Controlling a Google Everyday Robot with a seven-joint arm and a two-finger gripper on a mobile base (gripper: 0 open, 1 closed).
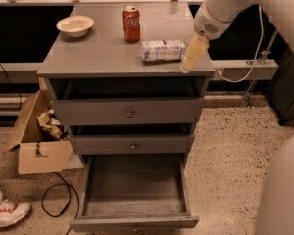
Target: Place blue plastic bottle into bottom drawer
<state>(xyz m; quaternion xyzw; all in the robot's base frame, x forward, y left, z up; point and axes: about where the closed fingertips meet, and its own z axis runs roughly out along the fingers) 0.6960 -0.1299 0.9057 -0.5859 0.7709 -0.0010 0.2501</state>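
Note:
The blue plastic bottle lies on its side on the grey cabinet top, right of centre, its cap end pointing right. My gripper hangs from the arm at the upper right, just right of the bottle at its cap end, above the top's right front corner. It holds nothing that I can see. The bottom drawer is pulled out wide near the floor, and its inside is bare.
A red Coca-Cola can stands behind the bottle. A white bowl sits at the back left. Two shallower drawers with knobs are above the open one. A cardboard box, a cable and a shoe are at the left.

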